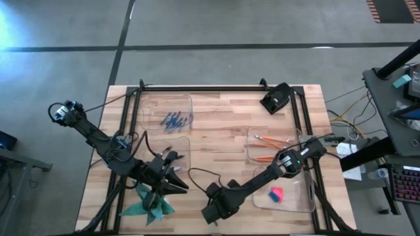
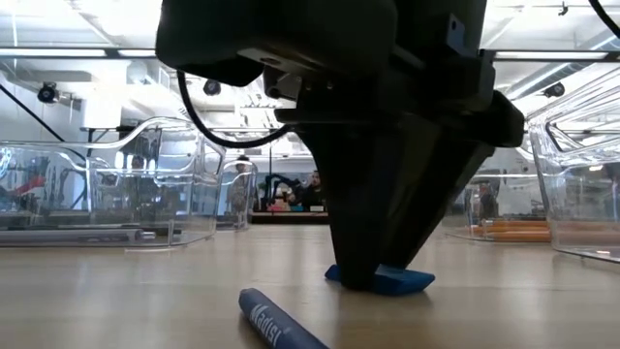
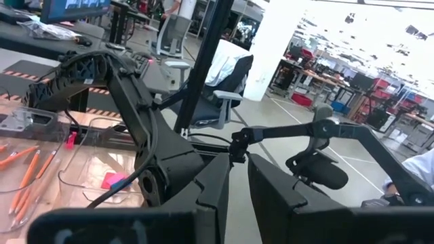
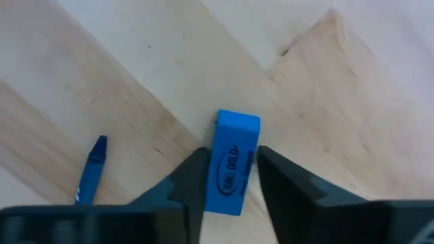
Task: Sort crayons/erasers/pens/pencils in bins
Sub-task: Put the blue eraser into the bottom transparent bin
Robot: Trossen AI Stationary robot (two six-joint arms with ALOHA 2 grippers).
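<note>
We saw the blue eraser point(image 4: 232, 163) lying flat on the tabletop point(image 4: 135, 81), partly hidden between the right tool's point(image 4: 229, 181) fingers, which straddled it; we couldn't tell whether they gripped. A blue crayon point(image 4: 90, 169) lay nearby.

Blue eraser point(image 4: 234, 163) lying flat on wooden table, printed label facing up, sitting between right gripper's fingers. Pink-red eraser point(image 1: 276, 194) with blue one touching it, resting inside clear bin point(image 1: 303, 203) at table's near right. Orange pencils point(image 1: 271, 140) lying roughly parallel in clear bin point(image 1: 253, 133) just behind. Two more clear bins point(image 1: 149, 105) standing on left half, far one holding blue sticks.
</note>
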